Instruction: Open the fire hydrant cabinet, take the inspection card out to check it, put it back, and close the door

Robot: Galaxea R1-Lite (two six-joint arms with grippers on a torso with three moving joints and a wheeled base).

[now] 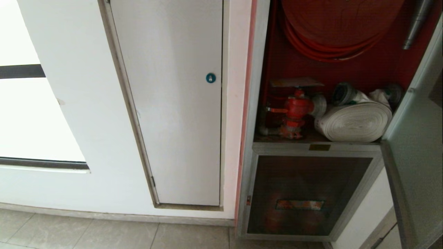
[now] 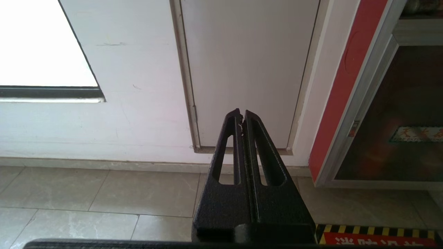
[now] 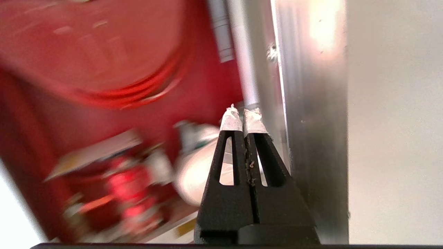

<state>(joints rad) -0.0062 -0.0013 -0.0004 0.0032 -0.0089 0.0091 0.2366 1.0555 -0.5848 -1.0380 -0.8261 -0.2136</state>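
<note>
My right claw point(image 3: 244, 119) is clenched on nothing, its taped tips pressed together, close beside the silver inner edge of the open door point(image 3: 311, 138). My left claw point(image 2: 241, 117) is clenched too, hanging low over the tiled floor point(image 2: 86, 193) and facing the plain white panel point(image 2: 249, 69).

From my head, neither arm shows. Nearest, at about five o'clock, sits the lower dark glass panel point(image 1: 304, 193) with its orange label point(image 1: 299, 204). The door point(image 1: 415, 166) stands swung open at three to four o'clock along the right edge. Just above the lower panel, the fire hydrant cabinet point(image 1: 254, 86) is open at about two o'clock: the red valve point(image 1: 296, 110) stands on its floor, with the white rolled hose point(image 1: 356, 121) just beside it toward three o'clock. The inspection card point(image 1: 296, 82) lies flat on top of the valve. Farther up, at one o'clock, hangs the red hose reel point(image 1: 339, 20).
</note>
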